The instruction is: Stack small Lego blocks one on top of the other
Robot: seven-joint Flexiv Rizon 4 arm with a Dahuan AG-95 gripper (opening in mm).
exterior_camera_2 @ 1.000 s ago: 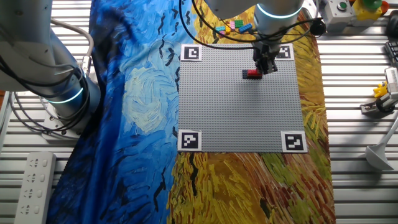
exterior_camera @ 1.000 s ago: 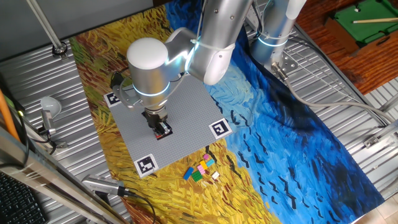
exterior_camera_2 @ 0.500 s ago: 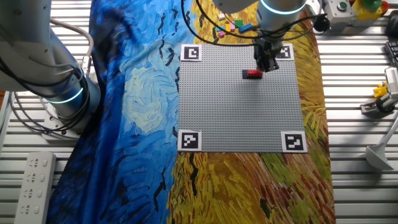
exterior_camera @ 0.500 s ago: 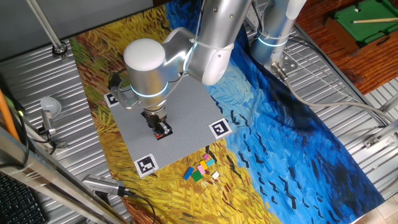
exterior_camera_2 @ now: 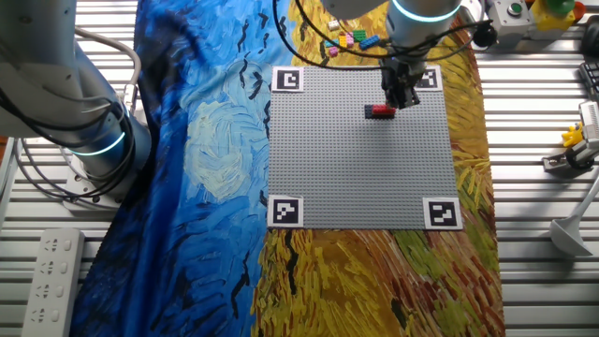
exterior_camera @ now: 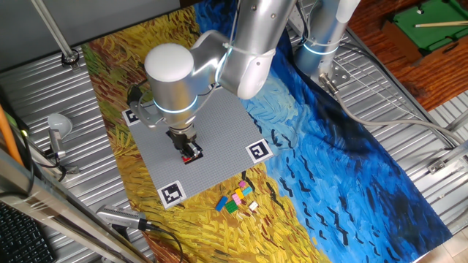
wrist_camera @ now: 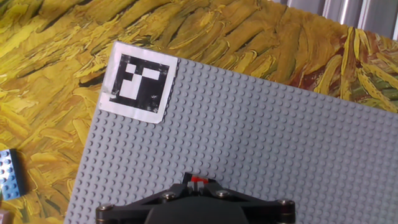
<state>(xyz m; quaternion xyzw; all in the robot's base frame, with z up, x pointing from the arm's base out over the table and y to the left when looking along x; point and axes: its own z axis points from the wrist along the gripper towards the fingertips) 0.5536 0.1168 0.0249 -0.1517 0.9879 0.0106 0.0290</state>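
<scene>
A small red Lego block (exterior_camera: pixel 193 154) sits on the grey studded baseplate (exterior_camera: pixel 223 120), near its edge toward the loose bricks. It also shows in the other fixed view (exterior_camera_2: pixel 379 110) and as a red sliver (wrist_camera: pixel 199 179) just past the fingertips in the hand view. My gripper (exterior_camera: pixel 186 145) stands right over and beside it (exterior_camera_2: pixel 401 97). In the hand view the gripper (wrist_camera: pixel 199 183) has its jaws pressed together, with nothing visible between them. An orange block is visible among the loose bricks.
Several loose small bricks (exterior_camera: pixel 237 198) lie on the painted cloth just off the baseplate's edge, also seen in the other fixed view (exterior_camera_2: pixel 349 39). A blue brick (wrist_camera: pixel 11 175) shows at the hand view's left edge. Black-and-white markers (wrist_camera: pixel 138 84) sit at the plate corners.
The arm has shifted slightly, but the gripper is still at the same height beside the red block. The red block stays where it was on the baseplate.
</scene>
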